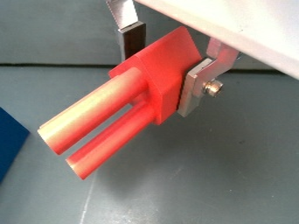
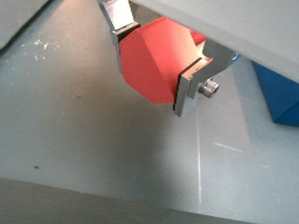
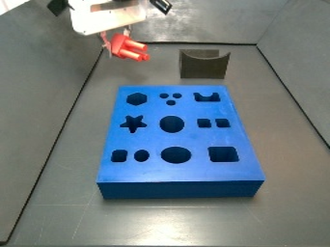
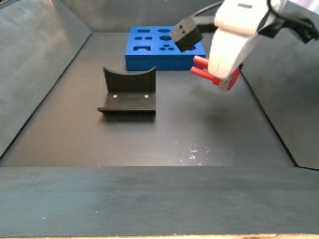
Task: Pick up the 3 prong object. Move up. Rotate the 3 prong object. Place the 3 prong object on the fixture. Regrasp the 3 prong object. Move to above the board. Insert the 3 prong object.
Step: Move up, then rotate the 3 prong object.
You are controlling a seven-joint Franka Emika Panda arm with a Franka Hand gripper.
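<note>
Prong object aside for a moment, the biggest thing in sight is the board (image 3: pixel 180 138), a flat blue block with dark star, circle and square cut-outs, lying on the grey tabletop (image 3: pixel 290 207). In a side view its far end (image 4: pixel 156 45) shows beyond the arm. Well apart from the board stands the fixture (image 3: pixel 203 64), a dark block with a curved notch in its top; in a side view it sits on its base plate (image 4: pixel 126 97), with nothing on it. The gripper (image 3: pixel 123 42) hangs in the air, off to the side of both board and fixture, clear of the tabletop. Its two silver fingers (image 1: pixel 197 87) are closed on the flat body of the 3 prong object (image 1: pixel 131 98), a small red-orange piece whose round prongs stick out beyond the jaws and point sideways. In both wrist views the piece fills the gap between the plates (image 2: pixel 163 61). In both side views it shows as a small red shape under the white hand (image 4: pixel 212 73).
</note>
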